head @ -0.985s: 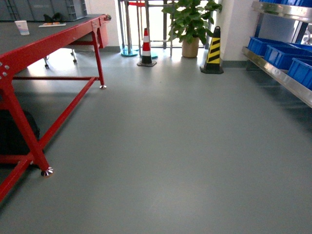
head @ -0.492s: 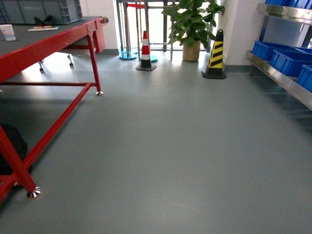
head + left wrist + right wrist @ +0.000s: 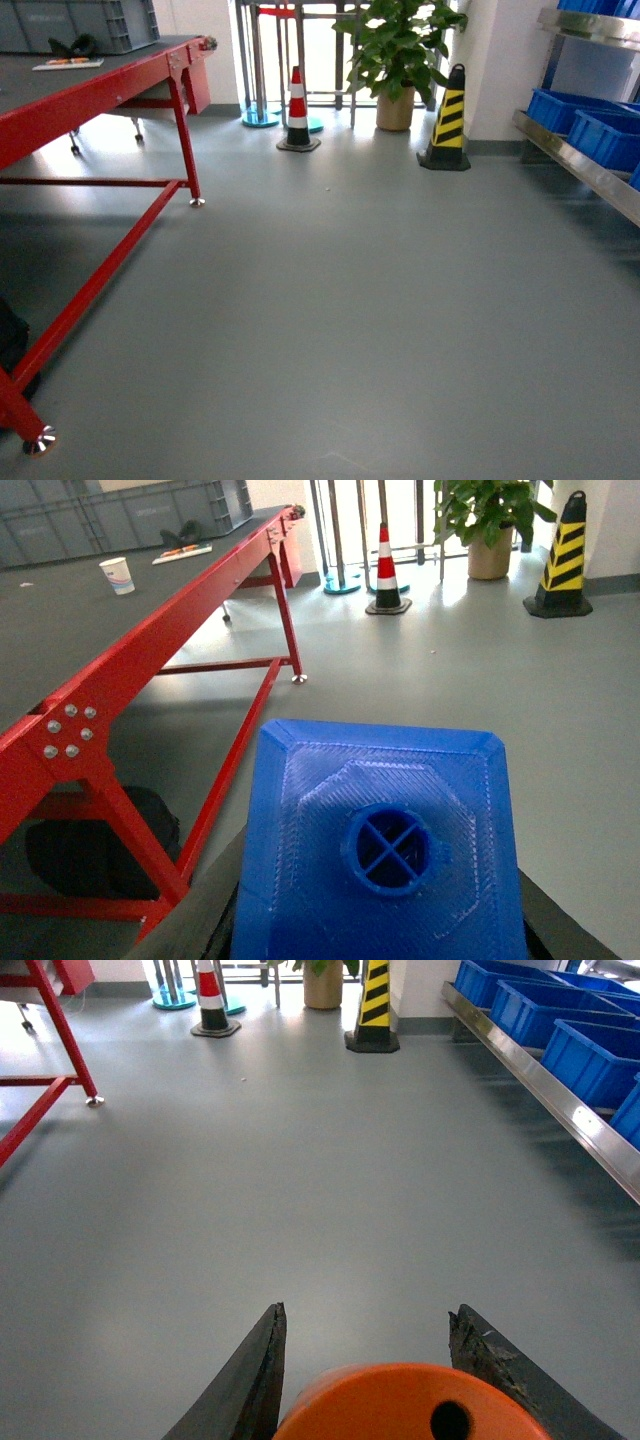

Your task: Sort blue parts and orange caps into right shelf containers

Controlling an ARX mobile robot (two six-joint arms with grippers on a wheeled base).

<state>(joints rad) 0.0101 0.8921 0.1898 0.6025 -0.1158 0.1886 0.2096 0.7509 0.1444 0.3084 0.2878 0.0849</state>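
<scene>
You were mid-transit with both loads aboard and nothing yet delivered, as far as the views showed. The left gripper [image 3: 380,950] was clamped around a blue part [image 3: 380,850], its dark fingers just showing at either lower edge of the block, knob end facing the wrist camera. The right gripper [image 3: 370,1380] held an orange cap [image 3: 410,1405] between its two dark fingers [image 3: 250,1380], one hole visible in the flat top.

What was left, by my reading: closing on the right shelf containers [image 3: 570,108] on the metal shelf [image 3: 585,165] at far right, then releasing each piece into a crate.

You had a wide stretch of bare grey floor [image 3: 350,300] ahead. The red table [image 3: 100,95] hemmed the left side, its foot [image 3: 38,440] near the lower-left corner. A striped cone [image 3: 297,110], a potted plant [image 3: 400,50] and a black-and-yellow cone [image 3: 450,120] stood at the far end, the last near the shelf's end. The shelf's steel lip ran along your right.
</scene>
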